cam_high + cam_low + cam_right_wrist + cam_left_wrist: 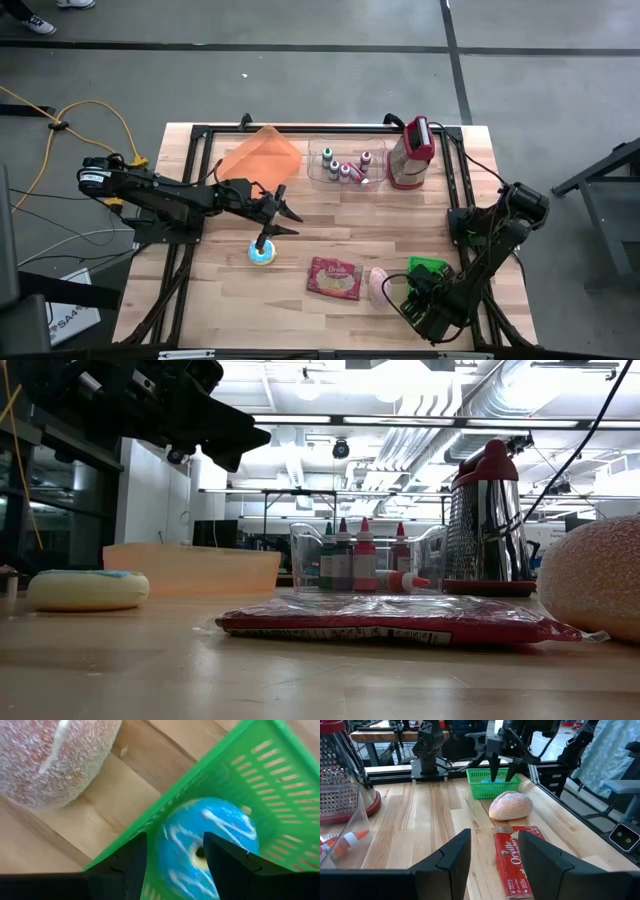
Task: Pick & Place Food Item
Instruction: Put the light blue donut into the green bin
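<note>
Right gripper (172,865) parted, astride blue doughnut (210,845) in green basket (280,785); closing off-centre risks snagging basket wall; left gripper (492,862) parted, empty.

1. Bright ceiling lights (400,375) lit the scene evenly from overhead.
2. Shadows on the table (330,230) were soft.
3. Glare washed out the low view's ceiling.
4. The blue donut (210,845) looked blurred.
</note>
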Robot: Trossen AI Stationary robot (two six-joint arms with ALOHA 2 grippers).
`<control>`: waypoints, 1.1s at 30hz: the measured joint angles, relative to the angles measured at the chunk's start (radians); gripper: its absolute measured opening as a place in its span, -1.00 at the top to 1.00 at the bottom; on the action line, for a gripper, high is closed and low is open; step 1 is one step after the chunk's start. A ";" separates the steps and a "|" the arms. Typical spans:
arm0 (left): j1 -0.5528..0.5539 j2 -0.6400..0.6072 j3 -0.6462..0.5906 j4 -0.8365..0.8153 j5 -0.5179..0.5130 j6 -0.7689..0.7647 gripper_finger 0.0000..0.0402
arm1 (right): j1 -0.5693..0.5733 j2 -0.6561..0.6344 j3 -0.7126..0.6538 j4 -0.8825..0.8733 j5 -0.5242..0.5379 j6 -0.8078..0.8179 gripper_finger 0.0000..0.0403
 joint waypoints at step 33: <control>0.000 0.000 0.000 0.000 0.000 0.000 0.21 | 0.003 -0.114 -0.003 -0.072 0.008 0.006 0.09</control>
